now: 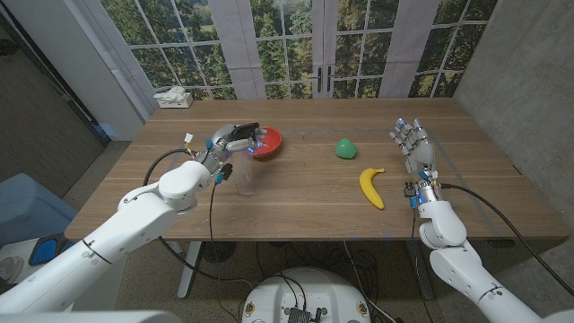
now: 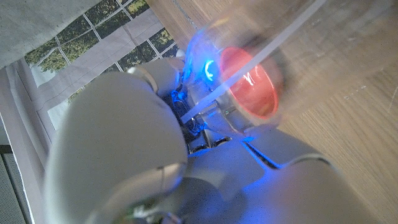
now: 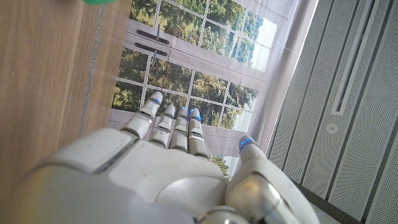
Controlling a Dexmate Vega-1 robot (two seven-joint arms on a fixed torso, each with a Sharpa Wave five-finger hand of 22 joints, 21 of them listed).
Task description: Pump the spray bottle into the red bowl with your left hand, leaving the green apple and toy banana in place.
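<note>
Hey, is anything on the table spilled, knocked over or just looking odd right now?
Nothing stands out. The left hand holds the clear spray bottle beside the red bowl. The green apple and toy banana sit apart on dry wood, and the right hand holds nothing.

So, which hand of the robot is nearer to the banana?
The right hand. It stands just beside the banana, toward the table's right edge and a little farther back. The left hand is far across the table, at the red bowl.
</note>
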